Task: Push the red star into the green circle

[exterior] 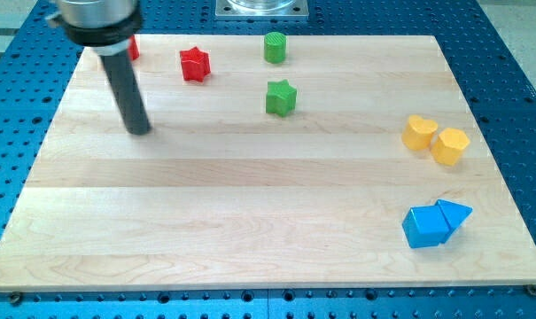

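The red star lies near the view's top, left of centre, on the wooden board. The green circle stands to its right, close to the top edge, about two block-widths of bare board between them. My tip rests on the board below and to the left of the red star, apart from it. The rod rises up and left toward the dark arm head.
A green star lies below the green circle. A red block is partly hidden behind the rod at top left. Two yellow blocks touch at the right. Two blue blocks touch at bottom right.
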Robot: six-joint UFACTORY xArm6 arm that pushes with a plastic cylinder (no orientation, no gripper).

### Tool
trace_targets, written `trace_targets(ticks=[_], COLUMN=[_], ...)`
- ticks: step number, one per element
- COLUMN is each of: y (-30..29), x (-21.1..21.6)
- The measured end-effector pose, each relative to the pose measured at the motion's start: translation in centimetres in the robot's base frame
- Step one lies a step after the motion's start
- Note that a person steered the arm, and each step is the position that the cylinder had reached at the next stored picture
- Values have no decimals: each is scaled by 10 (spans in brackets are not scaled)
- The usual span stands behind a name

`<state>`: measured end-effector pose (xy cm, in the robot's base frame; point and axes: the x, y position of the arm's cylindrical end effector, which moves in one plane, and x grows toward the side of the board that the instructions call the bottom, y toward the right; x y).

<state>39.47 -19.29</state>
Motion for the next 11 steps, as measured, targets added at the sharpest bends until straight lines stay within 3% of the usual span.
trace_targets(ticks=[2,3,5,6,8,9,10,11], y=[82,67,37,80,185,194,143,220], x=[14,-67,-103,-125,-108,-103,-112,-138])
